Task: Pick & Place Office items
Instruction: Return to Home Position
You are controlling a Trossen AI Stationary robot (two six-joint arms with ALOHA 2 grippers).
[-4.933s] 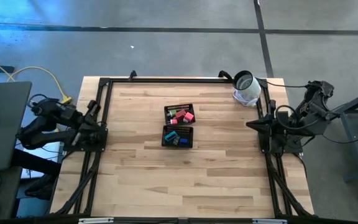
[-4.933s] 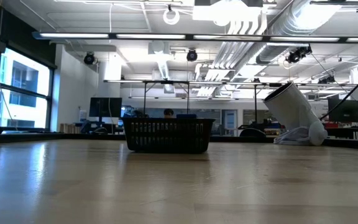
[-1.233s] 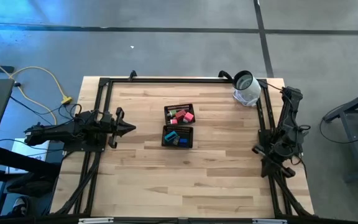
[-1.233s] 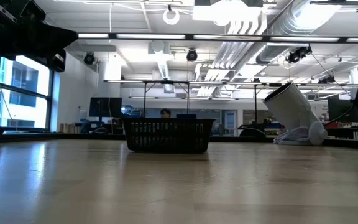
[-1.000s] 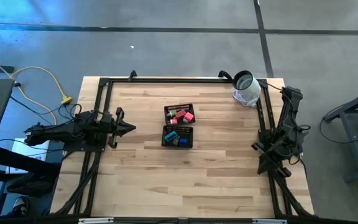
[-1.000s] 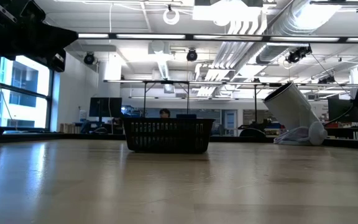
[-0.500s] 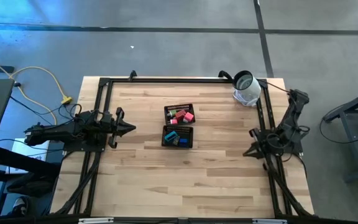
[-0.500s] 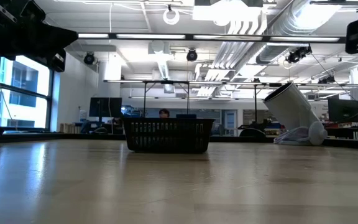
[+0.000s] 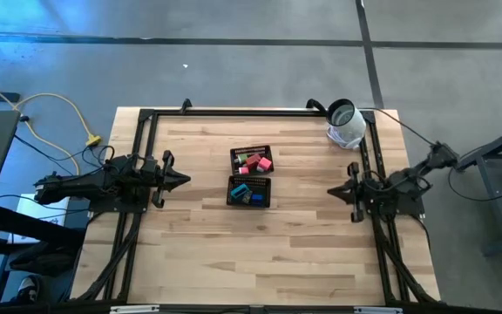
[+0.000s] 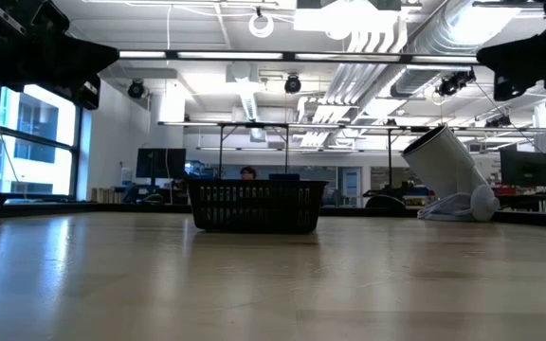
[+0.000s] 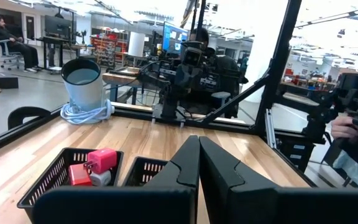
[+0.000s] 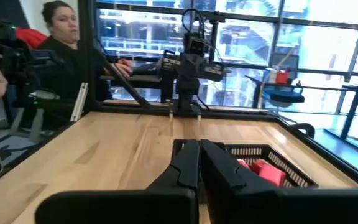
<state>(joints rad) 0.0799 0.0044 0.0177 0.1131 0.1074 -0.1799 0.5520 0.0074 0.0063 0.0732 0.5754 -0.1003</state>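
Homing: items (image 9: 255,161) in tray (image 9: 251,148), left gripper (image 9: 181,180) at 9, right gripper (image 9: 333,192) at 3, jaws closed empty; next, park.

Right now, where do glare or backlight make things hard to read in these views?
Low view: bright ceiling lights leave the black tray a silhouette, and the table carries a sheen. Right wrist view: bright windows backlight the left arm. Left wrist view: the room behind the right arm blows out white. High view: even light, faint shadows.

no legible text, labels or numbers
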